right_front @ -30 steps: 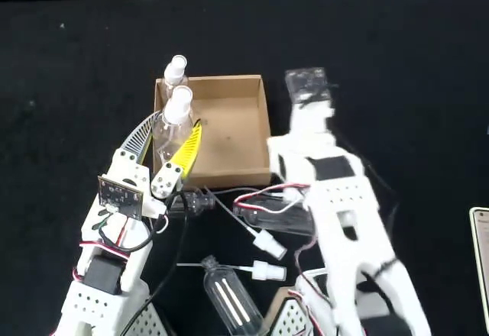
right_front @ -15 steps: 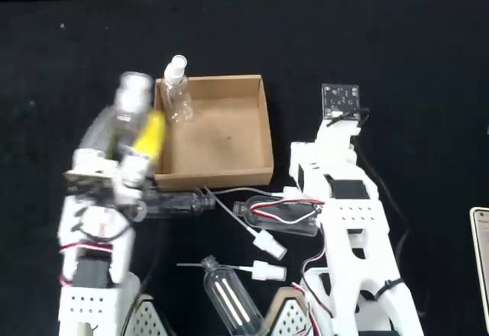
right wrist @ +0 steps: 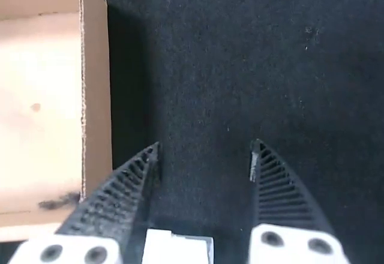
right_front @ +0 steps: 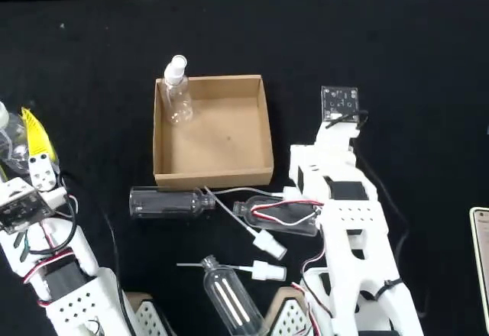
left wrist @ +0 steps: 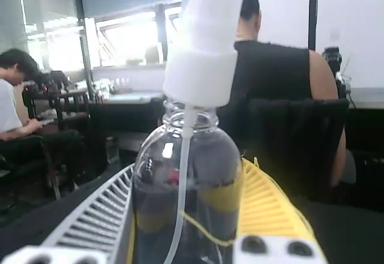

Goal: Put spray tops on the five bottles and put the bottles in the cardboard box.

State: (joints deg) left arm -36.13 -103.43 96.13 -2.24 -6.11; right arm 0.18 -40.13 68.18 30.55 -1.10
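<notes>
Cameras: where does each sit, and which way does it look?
High view: fixed above the table, looking down on the cardboard box; the left arm and right arm show.
Left wrist view: on the left wrist, facing the room past the left pincer shut on a bottle.
Right wrist view: on the right wrist, facing down at the table beside the box; the open right pincer shows.
Shared: the box, in high and right wrist views.

High: overhead, down on table (right_front: 397, 46). Left wrist: level, facing outward. Right wrist: downward, close; shares cardboard box (right_front: 221, 134).
</notes>
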